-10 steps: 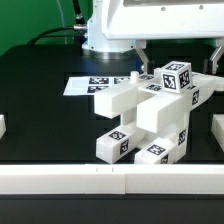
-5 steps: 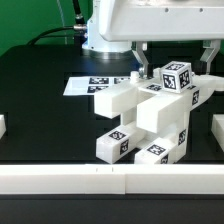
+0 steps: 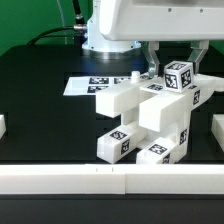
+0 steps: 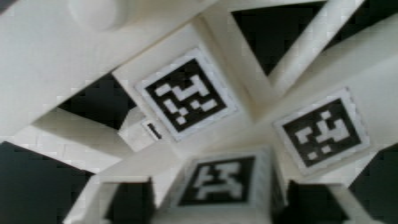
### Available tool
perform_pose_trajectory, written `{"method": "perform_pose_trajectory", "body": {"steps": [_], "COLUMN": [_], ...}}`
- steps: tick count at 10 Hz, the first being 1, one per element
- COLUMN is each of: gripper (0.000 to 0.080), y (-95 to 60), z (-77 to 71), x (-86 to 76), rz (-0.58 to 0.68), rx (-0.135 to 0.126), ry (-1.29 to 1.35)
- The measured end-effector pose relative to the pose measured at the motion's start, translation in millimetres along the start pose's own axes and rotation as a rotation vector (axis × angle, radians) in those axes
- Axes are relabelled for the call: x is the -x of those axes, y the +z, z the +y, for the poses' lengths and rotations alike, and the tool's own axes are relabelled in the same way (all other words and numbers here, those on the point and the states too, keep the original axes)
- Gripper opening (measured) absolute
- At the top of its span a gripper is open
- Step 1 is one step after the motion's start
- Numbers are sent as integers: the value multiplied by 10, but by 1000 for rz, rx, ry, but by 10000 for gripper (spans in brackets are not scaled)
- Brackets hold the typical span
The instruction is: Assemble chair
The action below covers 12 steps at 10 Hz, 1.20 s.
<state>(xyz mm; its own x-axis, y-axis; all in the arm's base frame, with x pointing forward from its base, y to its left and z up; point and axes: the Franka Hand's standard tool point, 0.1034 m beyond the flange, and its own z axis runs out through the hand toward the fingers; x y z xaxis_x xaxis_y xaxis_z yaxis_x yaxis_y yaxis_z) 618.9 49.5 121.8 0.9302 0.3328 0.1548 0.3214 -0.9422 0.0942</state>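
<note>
The partly built chair (image 3: 140, 115) stands mid-table, a stack of chunky white blocks with black-and-white tags. Its highest piece, a tagged block (image 3: 177, 76), sits at the back right of the stack. My gripper (image 3: 176, 65) comes down from above with one finger on each side of that block. In the wrist view the same tagged block (image 4: 222, 182) fills the space between my fingers (image 4: 134, 200), and the gripper (image 4: 226, 202) is closing on it. Two more tagged faces (image 4: 189, 95) lie beyond it.
The marker board (image 3: 85, 85) lies flat behind the chair, towards the exterior view's left. A white rail (image 3: 110, 180) runs along the table's front edge. White blocks stand at the right edge (image 3: 215, 130) and the left edge (image 3: 2, 126).
The fingers stood wide apart on either side of the top block. They are now closing inward on it. The chair has moved slightly to the right.
</note>
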Motion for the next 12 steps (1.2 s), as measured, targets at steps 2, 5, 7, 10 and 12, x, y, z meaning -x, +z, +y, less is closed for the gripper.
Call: {"method": "perform_pose_trajectory", "body": {"steps": [2,5,7,10,12], "gripper": [302,302,301,301,301], "y": [-11,-11,-10,0,4], "z": [-1,-1,-12,-21,-42], "x": [-6,-6,-8,-5,-9], "rz": [2,2,2,0,-1], "rx": [0,-1,-4,-5,-5], "ry": [0,38,184,460,616]}}
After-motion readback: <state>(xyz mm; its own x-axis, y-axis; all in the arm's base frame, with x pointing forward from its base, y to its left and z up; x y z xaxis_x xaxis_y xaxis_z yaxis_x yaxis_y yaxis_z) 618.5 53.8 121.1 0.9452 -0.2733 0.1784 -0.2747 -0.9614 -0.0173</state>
